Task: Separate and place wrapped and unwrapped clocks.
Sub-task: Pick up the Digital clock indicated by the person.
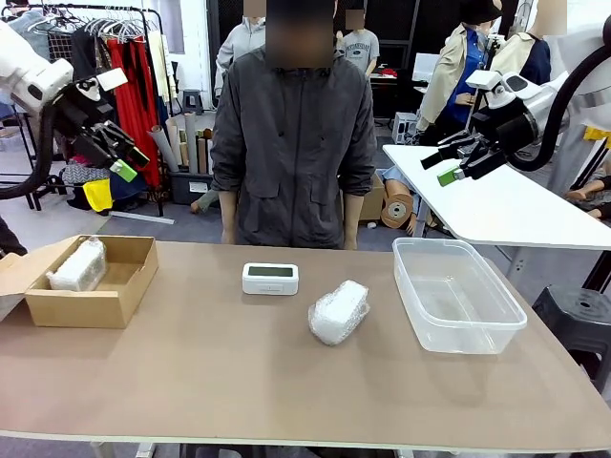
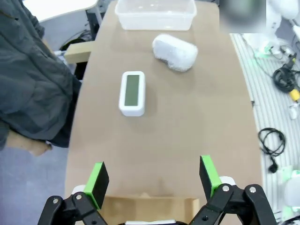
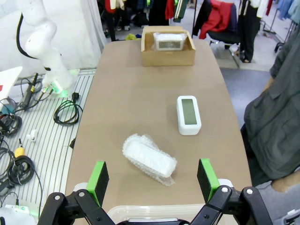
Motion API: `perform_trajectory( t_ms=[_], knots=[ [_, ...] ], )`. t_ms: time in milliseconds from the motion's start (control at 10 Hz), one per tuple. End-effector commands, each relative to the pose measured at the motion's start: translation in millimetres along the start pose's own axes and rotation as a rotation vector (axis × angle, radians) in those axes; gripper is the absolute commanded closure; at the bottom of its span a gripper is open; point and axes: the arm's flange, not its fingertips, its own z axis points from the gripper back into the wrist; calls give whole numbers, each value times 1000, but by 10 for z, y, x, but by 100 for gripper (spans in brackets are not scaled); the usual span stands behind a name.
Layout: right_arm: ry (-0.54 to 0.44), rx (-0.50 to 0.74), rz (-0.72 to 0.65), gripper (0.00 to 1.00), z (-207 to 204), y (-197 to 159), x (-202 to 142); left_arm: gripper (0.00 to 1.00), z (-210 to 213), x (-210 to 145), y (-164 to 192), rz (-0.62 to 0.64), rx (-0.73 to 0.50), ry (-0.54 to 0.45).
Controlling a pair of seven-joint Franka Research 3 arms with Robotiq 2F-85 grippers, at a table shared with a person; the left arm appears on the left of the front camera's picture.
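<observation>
A bare white digital clock (image 1: 270, 278) (image 2: 132, 93) (image 3: 188, 115) lies on the brown table near the far edge, in front of the person. Right of it lies a bubble-wrapped clock (image 1: 339, 312) (image 2: 175, 52) (image 3: 149, 159). Another wrapped clock (image 1: 77, 266) (image 3: 169, 41) rests inside the cardboard box (image 1: 122, 295) (image 3: 148, 58) at the left. My left gripper (image 1: 122, 158) (image 2: 153, 180) hangs open high above the box. High over the clear plastic bin (image 1: 465, 334) (image 2: 155, 20), my right gripper (image 1: 445, 163) (image 3: 152, 179) is open too. Neither holds anything.
A person in a grey jacket (image 1: 293, 134) stands at the far side of the table, arms down. A white table (image 1: 496, 205) stands at the back right. Cables lie on the ribbed platform beside the table.
</observation>
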Motion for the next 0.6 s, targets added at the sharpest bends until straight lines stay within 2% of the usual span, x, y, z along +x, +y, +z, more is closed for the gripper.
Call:
perform_trajectory(
  t_ms=[0,200,400,500],
  knots=[
    [3,-1,4,0,5,5,17,0,-141,14,20,-175,65,-12],
    [3,-1,4,0,5,5,17,0,-240,15,97,-211,38,-44],
    [3,-1,4,0,5,5,17,0,-233,15,169,-166,8,-85],
    [3,-1,4,0,5,5,17,0,-234,70,136,-189,40,-19]
  ],
)
